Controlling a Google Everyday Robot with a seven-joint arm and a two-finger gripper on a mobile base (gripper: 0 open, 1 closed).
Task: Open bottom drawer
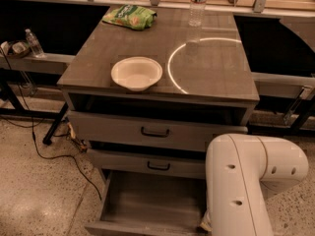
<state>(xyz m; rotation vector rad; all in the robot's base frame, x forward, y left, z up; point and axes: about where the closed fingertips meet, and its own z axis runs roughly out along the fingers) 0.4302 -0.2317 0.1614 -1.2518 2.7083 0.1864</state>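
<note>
I see the bottom drawer (147, 203) standing well open under the cabinet (216, 85). The gripper (204, 224), seemingly at its right front corner, hides behind the arm (241, 191); I can't tell its grip.

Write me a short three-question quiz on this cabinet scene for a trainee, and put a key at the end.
1. True or false: the bottom drawer is shut.
2. Which thing on the cabinet top lies nearest its front edge? A) the water bottle B) the white bowl C) the green bag
3. Where is the claw?

Key
1. False. It is pulled out and its inside shows.
2. B.
3. Out of sight, hidden behind the white arm at the lower right, beside the open drawer.
</note>
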